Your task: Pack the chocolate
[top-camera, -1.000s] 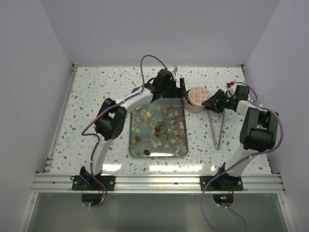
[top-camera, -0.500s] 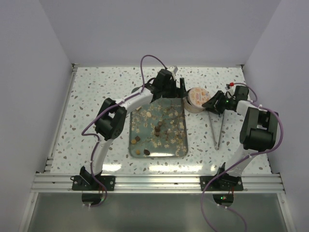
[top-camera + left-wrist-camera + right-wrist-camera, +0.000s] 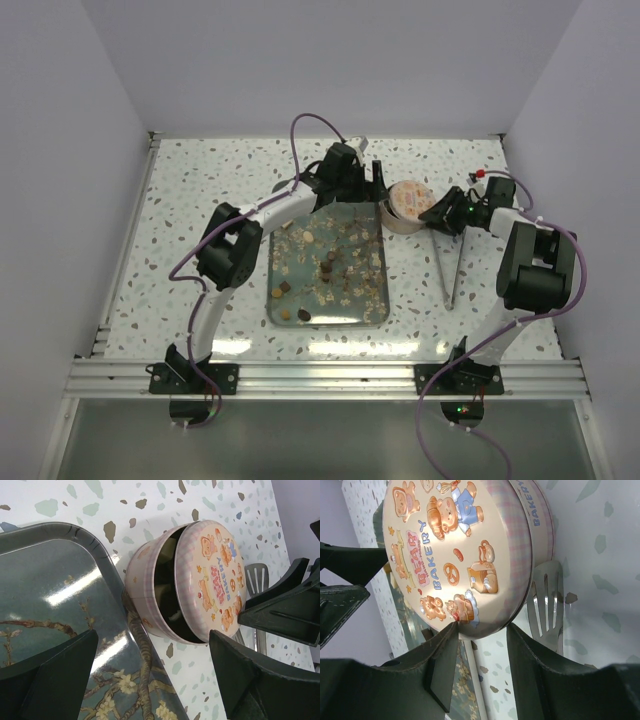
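Note:
The chocolate (image 3: 328, 266), dark brown and tan bite-sized pieces, lies scattered on a floral tray (image 3: 277, 312) among pale printed blossoms. A round pink tin (image 3: 401, 222) with a bear-print lid (image 3: 445, 545) stands just off the tray's far right corner. The lid is tilted up on the side facing the left wrist camera, showing a dark gap (image 3: 167, 587) over the tin's base (image 3: 142, 587). My right gripper (image 3: 482, 627) holds the lid's rim; it also shows in the top view (image 3: 437, 213). My left gripper (image 3: 152, 635) is wide open and empty, over the tray corner beside the tin (image 3: 377, 190).
A pair of metal tongs (image 3: 454, 268) lies on the terrazzo table right of the tray, its slotted end under the tin's edge by my right gripper. White walls enclose the table on three sides.
Almost nothing has changed. My right gripper has shifted very slightly while holding the lid. The left arm has stayed put.

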